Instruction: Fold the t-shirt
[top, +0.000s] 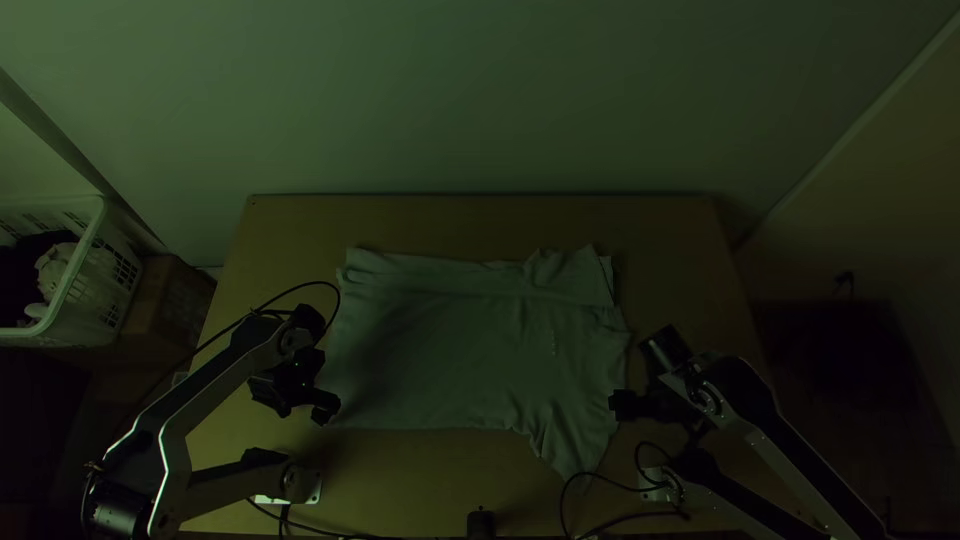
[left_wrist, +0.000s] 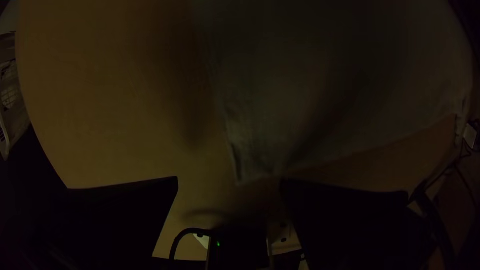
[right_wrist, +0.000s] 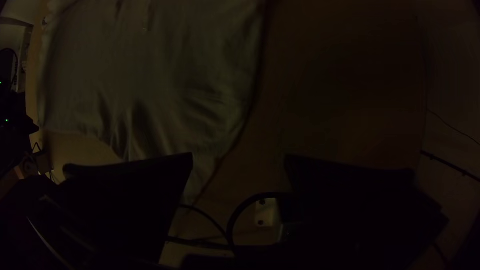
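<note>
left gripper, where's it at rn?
Top view: the left gripper is left of the t-shirt, close to its lower-left corner, fingers open.

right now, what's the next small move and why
Probably lower the open left gripper onto the shirt's near corner and close it there. The far side is already folded over in a strip, while the near side and its sleeve lie spread. The corner sits just by the fingers, and the right gripper, also open, is beside the sleeve end.
</note>
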